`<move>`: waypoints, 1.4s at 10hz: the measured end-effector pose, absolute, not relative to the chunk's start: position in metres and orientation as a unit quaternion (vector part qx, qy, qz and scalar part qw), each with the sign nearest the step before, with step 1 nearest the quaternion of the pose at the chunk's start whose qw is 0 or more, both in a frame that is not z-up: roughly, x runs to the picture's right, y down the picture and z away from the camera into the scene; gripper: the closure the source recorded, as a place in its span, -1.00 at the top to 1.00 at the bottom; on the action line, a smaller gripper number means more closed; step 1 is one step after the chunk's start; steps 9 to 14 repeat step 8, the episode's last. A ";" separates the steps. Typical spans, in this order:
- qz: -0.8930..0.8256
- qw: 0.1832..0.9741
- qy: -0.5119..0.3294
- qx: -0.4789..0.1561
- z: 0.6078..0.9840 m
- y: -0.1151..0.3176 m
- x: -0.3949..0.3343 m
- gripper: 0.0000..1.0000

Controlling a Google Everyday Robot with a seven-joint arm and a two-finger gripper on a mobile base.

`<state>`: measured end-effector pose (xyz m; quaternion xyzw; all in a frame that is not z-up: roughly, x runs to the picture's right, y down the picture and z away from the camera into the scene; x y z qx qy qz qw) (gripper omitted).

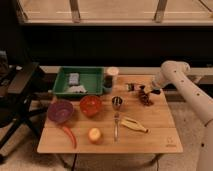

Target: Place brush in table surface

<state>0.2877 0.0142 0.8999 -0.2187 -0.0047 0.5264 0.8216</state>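
The brush (133,87) is a slim dark stick with a pale end. It lies level at the far right part of the wooden table surface (155,125), just right of the cup. My gripper (145,91) is at the brush's right end, low over the table, on the white arm (175,75) that reaches in from the right. I cannot tell whether the brush rests on the wood or hangs just above it. A dark reddish clump (147,99) lies right under the gripper.
A green tray (80,82) with a blue-grey sponge stands at the back left, with a white cup (111,77) beside it. A purple bowl (61,110), a red bowl (91,105), a metal cup (117,102), a silver utensil (116,127), a banana (134,125), a red chilli (70,136) and an orange fruit (94,134) are spread over the table. A dark chair (20,100) stands at the left.
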 end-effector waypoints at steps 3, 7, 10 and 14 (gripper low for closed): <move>0.536 0.808 -0.005 -0.245 0.902 0.035 0.273 0.20; 0.531 0.801 -0.007 -0.274 0.885 0.059 0.238 0.20; 0.530 0.801 -0.005 -0.278 0.883 0.063 0.236 0.20; 0.530 0.801 -0.005 -0.278 0.883 0.063 0.236 0.20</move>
